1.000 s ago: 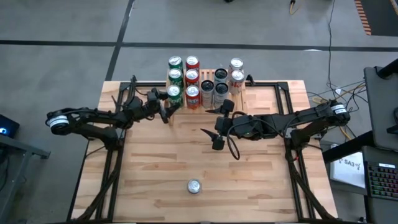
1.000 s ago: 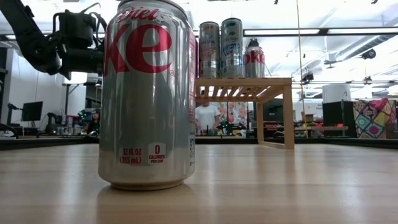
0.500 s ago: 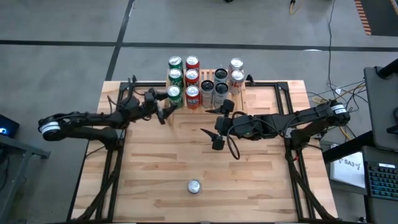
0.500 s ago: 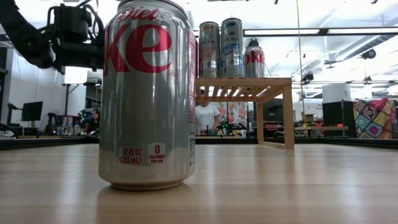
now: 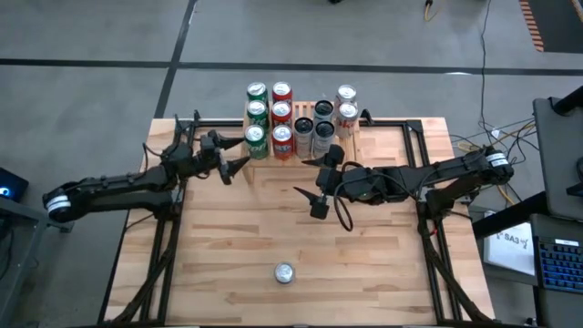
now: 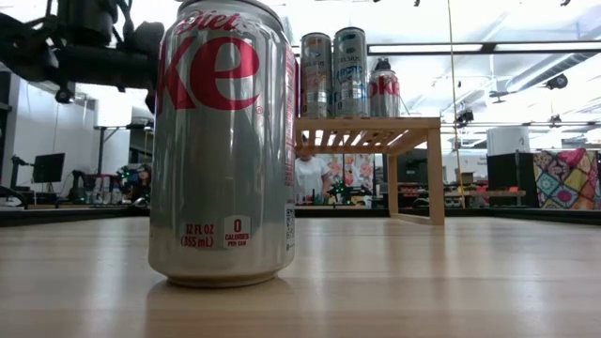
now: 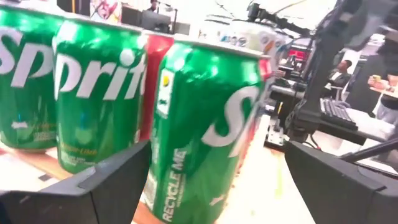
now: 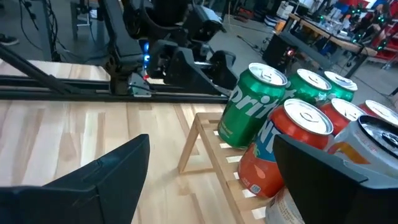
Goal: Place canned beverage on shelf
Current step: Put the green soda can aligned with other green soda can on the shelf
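Cans already crowd the shelf (image 5: 296,137) at the far edge of the tabletop (image 5: 383,264): green ones on its left end, red beside them, silver and dark ones to the right. One silver can (image 5: 284,272) stands alone and upright near the front edge, well apart from both my arms; I judge it to be the one left to shelve.

My left fingers (image 5: 232,166) are spread wide, hovering just beside the nearest green can (image 7: 199,130) on the shelf's left end, holding nothing. My right fingers (image 5: 318,189) are also wide apart and empty, hanging over the middle of the tabletop just in front of the shelf.

The right arm looks better placed for the lone can. To do this well, I should draw back toward the front edge, come down with the can centred between my fingers, and close around its middle so it stays upright. I should keep my left fingers clear of the green cans, since a nudge there could topple the row.
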### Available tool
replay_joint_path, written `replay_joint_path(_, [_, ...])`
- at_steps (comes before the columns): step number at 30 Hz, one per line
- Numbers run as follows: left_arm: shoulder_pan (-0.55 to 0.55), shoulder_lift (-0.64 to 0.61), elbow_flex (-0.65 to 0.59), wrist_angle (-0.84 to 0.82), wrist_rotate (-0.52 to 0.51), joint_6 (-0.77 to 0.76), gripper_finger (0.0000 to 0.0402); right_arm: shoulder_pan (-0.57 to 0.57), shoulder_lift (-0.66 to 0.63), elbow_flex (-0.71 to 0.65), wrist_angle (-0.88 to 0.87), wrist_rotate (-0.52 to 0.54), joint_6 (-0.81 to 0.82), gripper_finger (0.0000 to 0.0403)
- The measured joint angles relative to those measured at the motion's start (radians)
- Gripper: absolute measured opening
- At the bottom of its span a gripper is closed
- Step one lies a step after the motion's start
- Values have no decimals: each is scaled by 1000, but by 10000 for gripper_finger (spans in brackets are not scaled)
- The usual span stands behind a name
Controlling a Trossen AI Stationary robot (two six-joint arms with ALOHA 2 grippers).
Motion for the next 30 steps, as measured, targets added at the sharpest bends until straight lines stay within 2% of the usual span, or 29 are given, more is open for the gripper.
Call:
replay_joint_path(4, [-26, -50, -1, -29, 0, 35, 326, 1, 0, -1, -5, -1, 37, 329])
replay_joint_path(7, [-64, -65, -2, -55, 0, 53, 281, 3, 0, -1, -14, -2, 63, 329])
replay_joint_path(19, [-97, -17, -2, -63, -2, 72, 18, 3, 2, -1, -27, -2, 59, 329])
replay_joint_path(21, [-97, -4, -2, -54, -4, 73, 7, 3, 2, -1, -27, -2, 55, 329])
replay_joint_path(25, [-97, 13, -1, -26, -16, 73, 16, 3, 3, -2, -27, -2, 54, 329])
replay_joint_path(30, [-96, 26, -1, -17, -75, 73, 4, 3, 4, -3, -28, -2, 54, 329])
